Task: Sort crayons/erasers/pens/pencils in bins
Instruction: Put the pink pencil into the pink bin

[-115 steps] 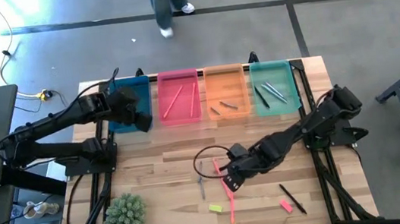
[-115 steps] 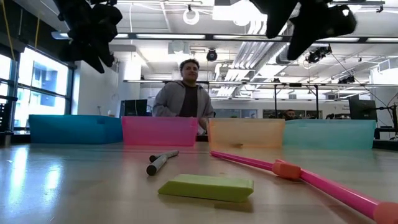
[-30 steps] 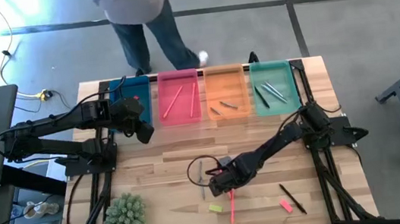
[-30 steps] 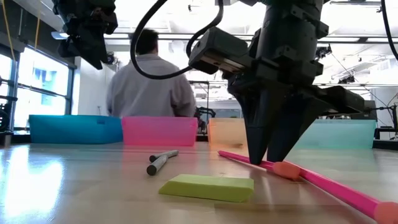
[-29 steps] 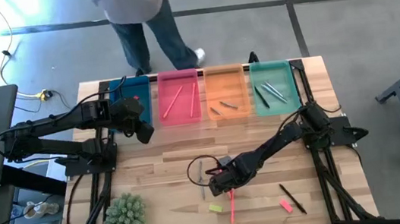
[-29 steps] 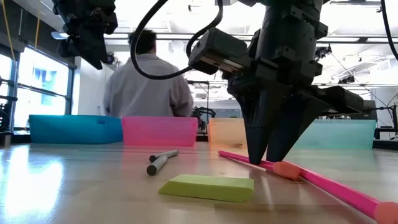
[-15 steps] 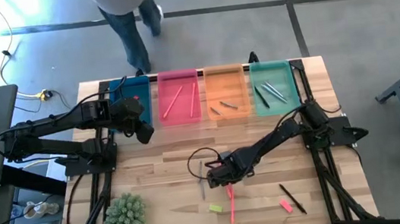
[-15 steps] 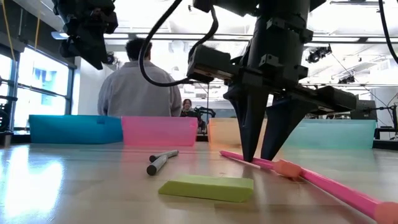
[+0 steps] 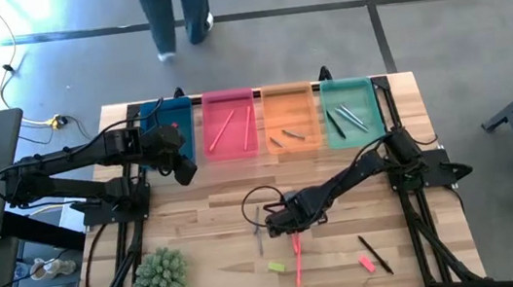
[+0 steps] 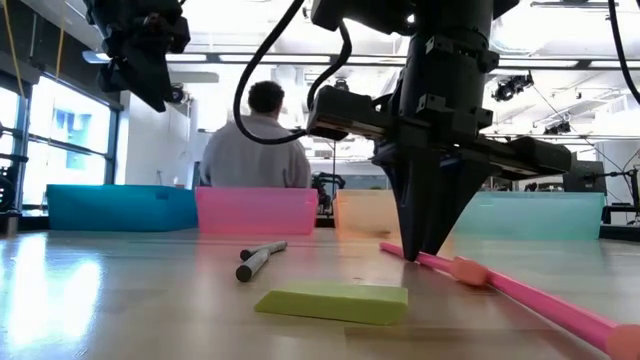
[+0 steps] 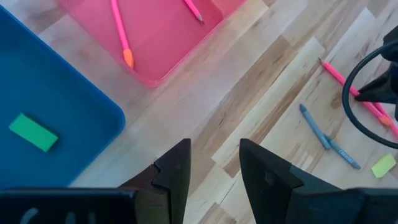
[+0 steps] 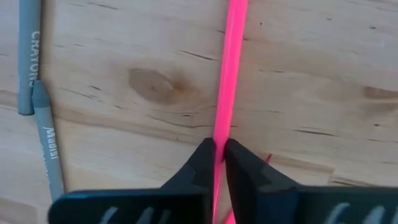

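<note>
— Where are your right jaws [image 12: 219, 163] just now?

— Down on the tabletop [image 9: 206, 213], near its middle, pinched hard on a long pink pencil [image 12: 229, 74]. My two fingertips [image 12: 202, 158] squeeze it from both sides, and the stick runs straight out ahead of me across the wood. From table height it lies flat, with a thicker orange band [image 10: 466, 269] a little along it.

— What lies close by?

— Two grey crayons [image 12: 38, 93], end to end, just beside the pencil but not touching it. Nearer the front edge sit a yellow-green eraser [image 9: 276, 267], a pink eraser [image 9: 366, 263] and a dark pen [image 9: 374, 253], all loose on the wood.

— And your left jaws [image 11: 213, 167]?

— Spread, with nothing between them, held high over the gap between the blue bin [image 9: 151, 114] and the pink bin [image 9: 226, 96], at the back left of the tabletop.

— What do the bins hold?

— One green eraser [image 11: 33, 132] and a red one in the blue bin. Two pink pencils [image 9: 219, 129] in the pink one. Two short crayon stubs [image 9: 287, 137] in the orange bin [image 9: 287, 90]. One dark pen and two light blue-grey ones in the teal bin [image 9: 345, 84]. All four stand in a row along the far edge.

— Anything else?

— A spiky green plant [image 9: 160, 274] at the front left corner, and a person [image 10: 252, 150] beyond the bins, back turned to the tabletop.
</note>
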You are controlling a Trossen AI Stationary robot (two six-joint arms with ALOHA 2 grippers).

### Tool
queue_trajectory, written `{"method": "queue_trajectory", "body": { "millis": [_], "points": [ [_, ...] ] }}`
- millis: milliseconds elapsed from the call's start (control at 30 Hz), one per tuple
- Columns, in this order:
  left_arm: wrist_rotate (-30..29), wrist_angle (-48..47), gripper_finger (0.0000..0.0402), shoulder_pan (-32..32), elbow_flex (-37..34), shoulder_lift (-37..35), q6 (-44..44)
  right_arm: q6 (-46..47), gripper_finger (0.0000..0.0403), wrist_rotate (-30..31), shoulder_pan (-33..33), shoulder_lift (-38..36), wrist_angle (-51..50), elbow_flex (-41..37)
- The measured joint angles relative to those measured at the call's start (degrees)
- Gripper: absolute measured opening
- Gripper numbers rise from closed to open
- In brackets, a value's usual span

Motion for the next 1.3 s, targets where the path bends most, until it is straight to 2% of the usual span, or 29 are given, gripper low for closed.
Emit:
{"method": "queue_trajectory", "body": {
  "millis": [500,633,933,1100,1300],
  "points": [
    [0.0,-1.2,0.0126,0.0,0.0,0.0,4.0,-4.5,0.0003,0.1,-0.4,-1.2,1.5,-0.2],
    [0.0,-1.6,0.0126,0.3,0.0,-1.0,4.5,-6.4,0.0003,5.3,-0.7,-2.7,2.7,-0.4],
    [-0.2,-1.6,0.0126,0.3,0.0,-2.9,5.1,-11.6,0.0003,10.1,-2.7,-6.4,9.6,0.0],
    [-0.2,-1.6,0.0126,0.3,0.0,-3.1,5.1,-18.4,0.0003,13.9,-4.1,-6.7,9.6,3.6],
    [-0.2,-1.5,0.0126,0.3,0.0,-3.1,5.1,-31.7,0.0002,21.2,-10.6,-6.7,13.2,11.0]
  ]
}}
